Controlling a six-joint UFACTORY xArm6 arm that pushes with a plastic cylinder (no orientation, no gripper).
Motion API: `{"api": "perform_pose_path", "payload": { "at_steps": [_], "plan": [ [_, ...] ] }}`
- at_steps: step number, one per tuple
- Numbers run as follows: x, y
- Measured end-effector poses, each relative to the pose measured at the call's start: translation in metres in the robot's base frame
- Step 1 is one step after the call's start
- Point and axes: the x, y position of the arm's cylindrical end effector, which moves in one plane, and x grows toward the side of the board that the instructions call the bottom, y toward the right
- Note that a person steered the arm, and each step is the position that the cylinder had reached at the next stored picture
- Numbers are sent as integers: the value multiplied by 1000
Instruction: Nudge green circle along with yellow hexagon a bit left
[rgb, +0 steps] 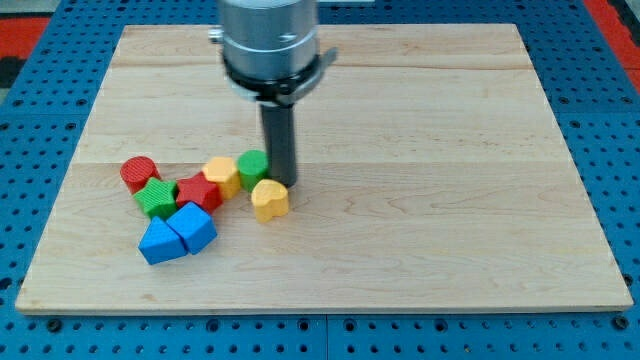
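My tip (281, 183) stands at the right side of the green circle (252, 165), which touches the yellow hexagon (221, 175) on the wooden board (450, 200); it grasps nothing, having no jaws. The leftward nudge looks barely begun. Both blocks sit upright in the left-centre cluster.

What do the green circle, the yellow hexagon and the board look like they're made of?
Green circle and yellow hexagon: probably matte plastic, judging by flat solid colour with no grain. Board: pale wood, with visible grain and plank seams, smooth satin finish. My tip stands just right of the green circle.
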Motion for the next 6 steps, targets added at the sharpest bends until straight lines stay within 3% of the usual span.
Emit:
{"api": "perform_pose_path", "payload": {
  "at_steps": [2,4,6],
  "plan": [
    [26,-42],
    [-19,32],
    [-31,-34]
  ]
}}
